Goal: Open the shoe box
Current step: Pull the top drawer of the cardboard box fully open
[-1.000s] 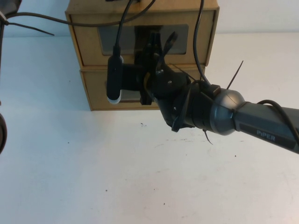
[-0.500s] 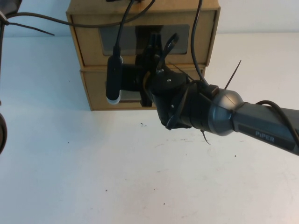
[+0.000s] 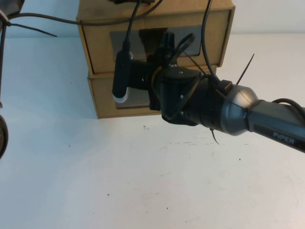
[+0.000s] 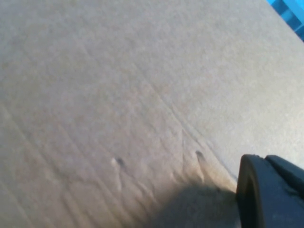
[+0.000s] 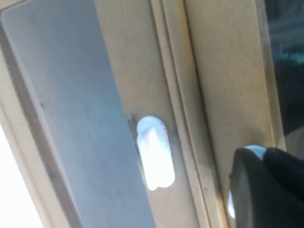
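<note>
Two brown cardboard shoe boxes are stacked at the back of the white table, the upper box [image 3: 95, 43] on the lower box [image 3: 105, 102]. Each has a drawer front with a clear window. My right gripper [image 3: 167, 45] is against the upper box's front, shut on it at the window's lower edge. In the right wrist view one dark finger [image 5: 266, 190] sits at a finger hole in the front, beside another oval hole [image 5: 154, 152]. My left gripper [image 4: 268, 192] lies close against a plain cardboard surface [image 4: 118, 95]; both of its fingertips show, close together.
The right arm [image 3: 267, 124] reaches in from the right, with its wrist camera [image 3: 121, 76] and cables hanging in front of the boxes. The white table [image 3: 119, 181] spreads toward me. A dark part [image 3: 2, 136] sits at the left edge.
The upper box's front has come toward me and to the right with the right gripper on it. The lower box has shifted a little the same way.
</note>
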You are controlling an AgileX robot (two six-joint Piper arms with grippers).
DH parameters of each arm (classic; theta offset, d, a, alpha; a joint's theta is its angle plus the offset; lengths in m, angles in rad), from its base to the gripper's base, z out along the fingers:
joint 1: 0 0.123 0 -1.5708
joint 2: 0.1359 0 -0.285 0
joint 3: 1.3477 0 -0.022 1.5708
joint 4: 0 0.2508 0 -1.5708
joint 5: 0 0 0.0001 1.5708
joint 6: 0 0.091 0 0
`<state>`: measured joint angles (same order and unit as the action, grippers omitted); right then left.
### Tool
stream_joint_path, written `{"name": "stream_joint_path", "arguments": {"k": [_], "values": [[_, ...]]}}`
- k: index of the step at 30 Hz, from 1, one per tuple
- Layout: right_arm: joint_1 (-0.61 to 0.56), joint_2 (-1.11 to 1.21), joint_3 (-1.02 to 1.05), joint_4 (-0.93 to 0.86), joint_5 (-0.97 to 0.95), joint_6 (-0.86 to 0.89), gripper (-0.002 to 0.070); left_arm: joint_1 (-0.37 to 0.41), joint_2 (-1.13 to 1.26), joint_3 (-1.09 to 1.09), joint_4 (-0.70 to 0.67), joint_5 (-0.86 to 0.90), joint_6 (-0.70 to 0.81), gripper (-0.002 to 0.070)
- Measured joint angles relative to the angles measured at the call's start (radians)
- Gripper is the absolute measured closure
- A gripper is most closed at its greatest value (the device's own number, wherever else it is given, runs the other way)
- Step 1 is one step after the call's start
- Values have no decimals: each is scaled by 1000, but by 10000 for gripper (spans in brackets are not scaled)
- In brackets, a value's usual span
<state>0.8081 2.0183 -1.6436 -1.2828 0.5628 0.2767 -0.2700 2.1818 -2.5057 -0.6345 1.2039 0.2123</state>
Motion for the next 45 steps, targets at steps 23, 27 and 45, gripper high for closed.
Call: {"name": "stream_joint_path", "arguments": {"k": [23, 27, 45], "values": [[50, -75, 50, 152, 108, -70, 669, -9, 0, 0, -2, 23, 0, 680], [54, -101, 57, 234, 121, -112, 669, -9, 0, 0, -2, 25, 0, 680], [138, -269, 228, 351, 178, -162, 669, -9, 0, 0, -1, 28, -2, 680]]}}
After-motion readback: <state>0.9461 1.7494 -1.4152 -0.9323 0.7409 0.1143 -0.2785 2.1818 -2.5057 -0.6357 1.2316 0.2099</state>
